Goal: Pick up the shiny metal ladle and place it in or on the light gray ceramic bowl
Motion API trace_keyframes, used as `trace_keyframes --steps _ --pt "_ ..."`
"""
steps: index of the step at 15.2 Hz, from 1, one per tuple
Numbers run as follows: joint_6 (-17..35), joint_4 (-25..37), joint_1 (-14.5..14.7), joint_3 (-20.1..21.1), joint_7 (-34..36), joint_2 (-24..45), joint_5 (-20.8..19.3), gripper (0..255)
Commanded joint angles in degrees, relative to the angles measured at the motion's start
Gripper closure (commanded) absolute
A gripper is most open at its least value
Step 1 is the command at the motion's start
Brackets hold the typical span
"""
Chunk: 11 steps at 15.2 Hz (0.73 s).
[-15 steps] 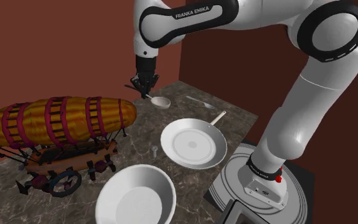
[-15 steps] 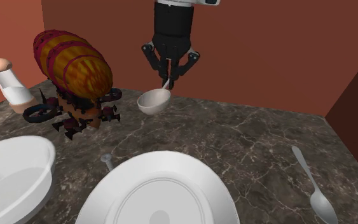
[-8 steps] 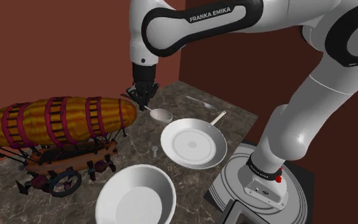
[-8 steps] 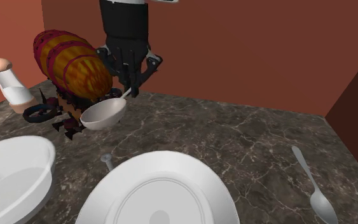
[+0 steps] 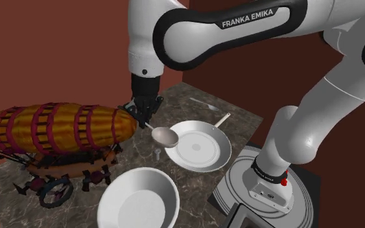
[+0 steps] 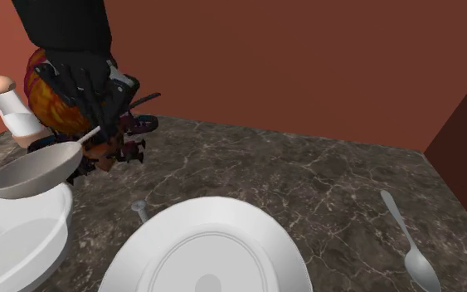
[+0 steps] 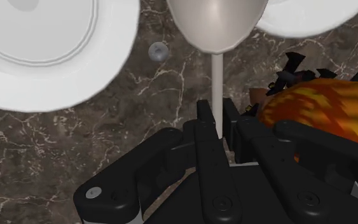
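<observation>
Since the black two-finger gripper (image 5: 145, 120) pinched the shiny metal ladle (image 5: 164, 135) by its thin handle, aloft betw. round white pan (image 5: 200, 148) and light grey bowl (image 5: 137, 202), the cup could pivot & drop short.

A home kitchen: a dark veined marble counter (image 6: 306, 191) carries a round white frying pan (image 5: 197, 146), white bowl (image 5: 139, 201), silver spoon (image 6: 401, 232)

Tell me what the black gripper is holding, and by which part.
The black two-finger gripper clasps the pale grey ladle by its thin handle, close to its round cup.
</observation>
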Motion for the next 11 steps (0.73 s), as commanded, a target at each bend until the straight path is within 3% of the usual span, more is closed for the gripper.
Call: trace_keyframes --steps 1,11 --pt "0.00 -0.22 1.39 2.11 2.84 0.88 0.47 255" --pt "0.83 2.18 6.67 11.34 17.32 2.04 0.70 255"
